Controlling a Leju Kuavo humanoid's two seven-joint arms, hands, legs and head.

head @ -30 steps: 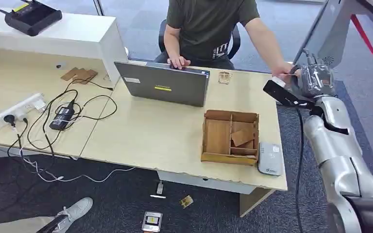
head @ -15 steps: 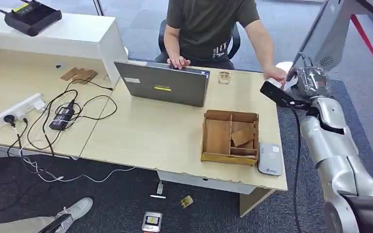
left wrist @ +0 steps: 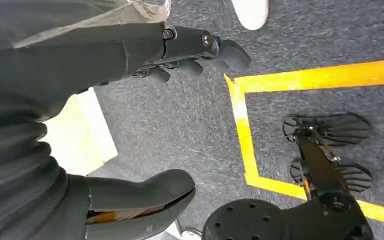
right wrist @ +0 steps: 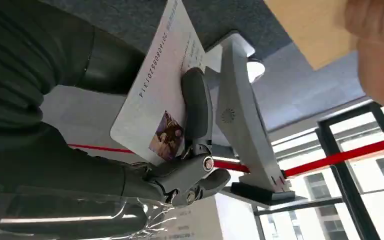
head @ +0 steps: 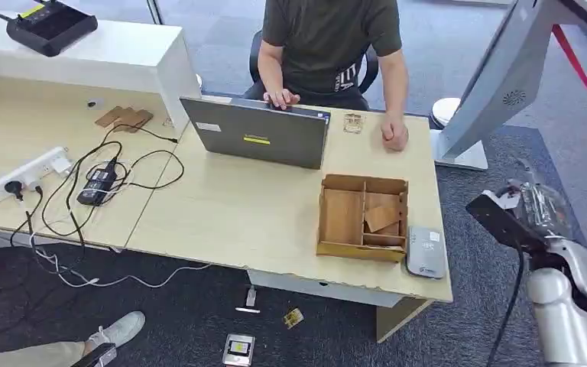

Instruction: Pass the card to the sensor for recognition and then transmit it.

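My right hand point(head: 539, 208) hangs off the table's right side, level with the wooden box. In the right wrist view it pinches a white card point(right wrist: 162, 85) with a small photo and a printed number between thumb and fingers point(right wrist: 196, 107). A grey flat sensor point(head: 426, 250) lies on the table's front right corner, left of that hand. The left hand point(left wrist: 105, 65) hangs over the dark carpet with fingers apart and nothing in it.
A person sits behind the table point(head: 260, 222), one fist point(head: 394, 134) resting beside the laptop point(head: 264, 134). A partitioned wooden box point(head: 363, 216) stands next to the sensor. A white kiosk stand point(head: 497, 84) rises at the right. Cables and a power strip point(head: 27, 174) lie left.
My right hand has come down and toward me from the table's far right corner, carrying the card. The person's hand has left it and now rests on the table.
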